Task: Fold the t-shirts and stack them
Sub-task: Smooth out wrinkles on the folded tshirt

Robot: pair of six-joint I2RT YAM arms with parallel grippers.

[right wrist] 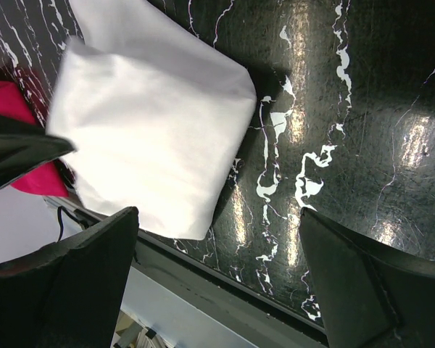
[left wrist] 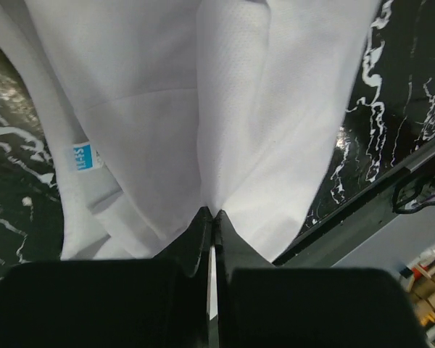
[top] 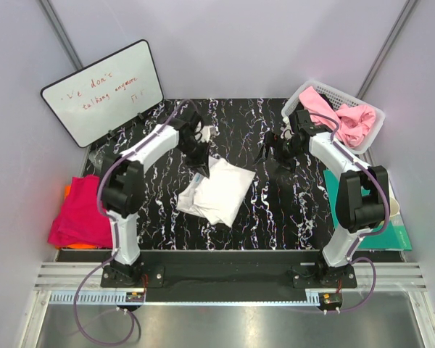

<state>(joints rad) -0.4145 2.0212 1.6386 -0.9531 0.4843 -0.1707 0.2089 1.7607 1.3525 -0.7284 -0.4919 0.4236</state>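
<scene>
The white t-shirt [top: 216, 190] lies folded in the middle of the black marble table. My left gripper [top: 201, 165] is at its far left edge, shut on a pinch of the white cloth. In the left wrist view the fingers [left wrist: 212, 214] meet on a fold of the shirt [left wrist: 225, 109], and its small blue neck label [left wrist: 82, 156] shows at the left. My right gripper [top: 270, 152] hovers open and empty to the right of the shirt. In the right wrist view the gripper [right wrist: 219, 217] is wide open over the table beside the shirt [right wrist: 152, 138].
A magenta-red shirt pile [top: 80, 214] with orange under it [top: 67, 191] sits at the table's left edge. Pink shirts [top: 341, 116] fill the white mesh basket [top: 326, 88] at the back right. A teal mat [top: 395, 235] lies at the right, and a whiteboard [top: 101, 90] leans at the back left.
</scene>
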